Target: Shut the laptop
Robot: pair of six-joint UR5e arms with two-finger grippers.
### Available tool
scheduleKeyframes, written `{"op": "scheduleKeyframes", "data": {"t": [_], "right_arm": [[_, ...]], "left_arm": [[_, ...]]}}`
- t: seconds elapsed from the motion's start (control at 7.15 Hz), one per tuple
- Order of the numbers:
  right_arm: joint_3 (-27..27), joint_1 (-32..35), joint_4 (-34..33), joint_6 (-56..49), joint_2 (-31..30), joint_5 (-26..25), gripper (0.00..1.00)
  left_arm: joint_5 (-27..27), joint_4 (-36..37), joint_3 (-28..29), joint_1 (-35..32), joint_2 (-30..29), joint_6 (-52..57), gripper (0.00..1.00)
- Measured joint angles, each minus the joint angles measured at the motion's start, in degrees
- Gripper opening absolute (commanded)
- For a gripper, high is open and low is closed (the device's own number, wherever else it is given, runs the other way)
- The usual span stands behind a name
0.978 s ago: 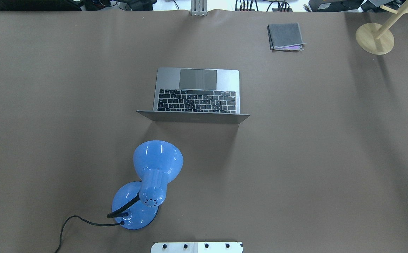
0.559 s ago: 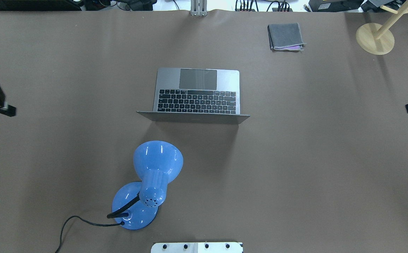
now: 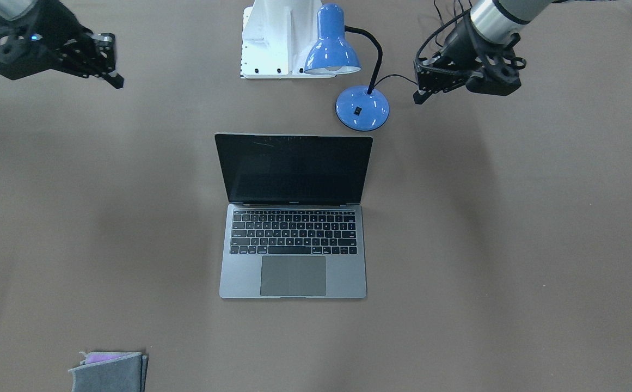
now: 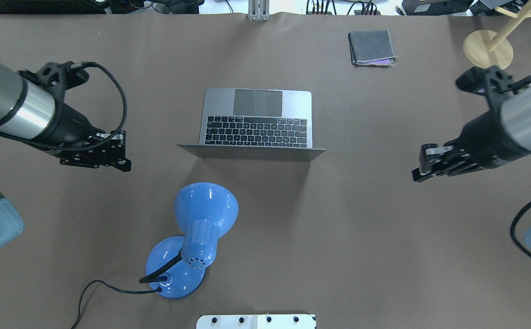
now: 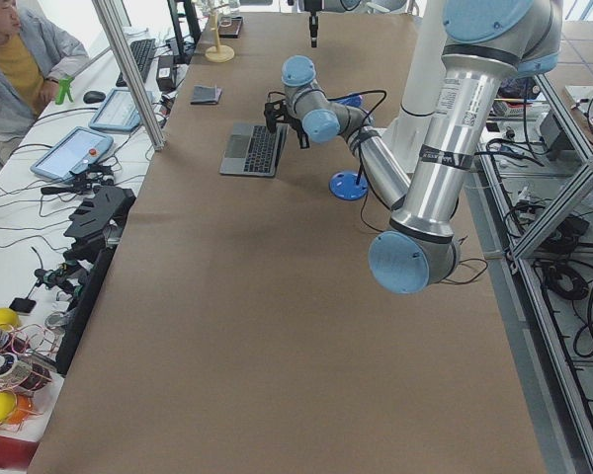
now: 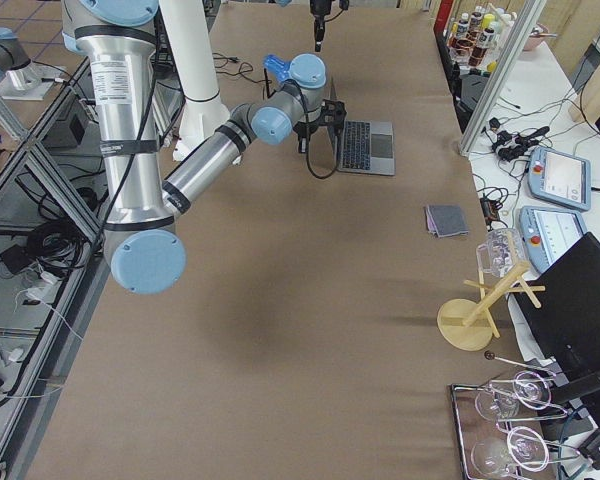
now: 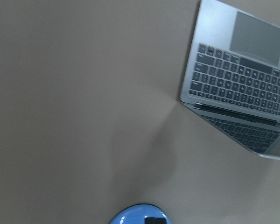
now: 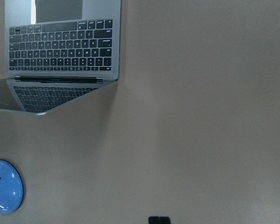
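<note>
Though overhead hides its dark screen, the front view shows the slim metal laptop (image 3: pixel 293 250) open; left pincer (image 3: pixel 417 99) and right pincer (image 3: pixel 118 82) seem closed.

Brown table (image 4: pixel 384 228) bears laptop (image 4: pixel 256 116), lamp (image 4: pixel 203 212) (blue), cloth (image 4: pixel 371 47).
</note>
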Motion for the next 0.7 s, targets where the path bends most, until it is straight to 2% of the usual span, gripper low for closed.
{"op": "scheduleKeyframes", "data": {"t": [0.28, 0.7], "right_arm": [[-1.73, -8.47, 0.04, 7.13, 6.62, -6.81, 0.00], [-5.87, -13.21, 0.10, 9.87, 13.24, -13.80, 0.00]], "left_arm": [[1.68, 0.01, 3.86, 2.24, -4.64, -0.91, 0.00], [4.43, -0.25, 7.29, 4.52, -8.51, -1.42, 0.00]]}}
